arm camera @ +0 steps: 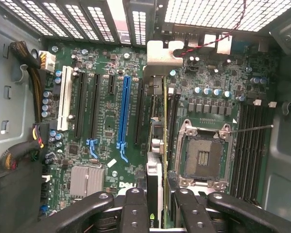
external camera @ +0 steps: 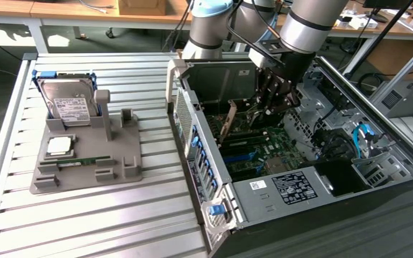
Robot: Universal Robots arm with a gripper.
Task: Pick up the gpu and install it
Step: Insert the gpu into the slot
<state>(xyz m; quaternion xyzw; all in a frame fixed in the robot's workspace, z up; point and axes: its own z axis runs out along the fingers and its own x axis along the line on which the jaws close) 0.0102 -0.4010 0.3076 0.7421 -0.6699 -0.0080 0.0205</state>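
Inside the case: the black two-fingered gripper (external camera: 275, 102) hangs within the open dark computer tower (external camera: 407, 177), over the green motherboard (arm camera: 106, 121).
Gripper state: its fingers (arm camera: 136, 213) are partly closed, clamped on either side of the card's upper edge.
Card: the gpu (arm camera: 157, 184), a thin flat circuit card with a dark edge and a silver metal end bracket (arm camera: 165, 53), is held on edge between the jaws.
Long axis: it runs parallel to the long blue expansion slot (arm camera: 123, 114) and the black slots beside it, bracket end toward the perforated rear wall (arm camera: 223, 12).
Key relation: the card sits just beside the blue slot, on the side of the empty square processor socket (arm camera: 203, 158), apparently over a black slot; whether it is seated cannot be told.
Parts tray: the grey tray (external camera: 84, 161) on the slatted table (external camera: 84, 226) carries a silver hard drive (external camera: 69, 105).
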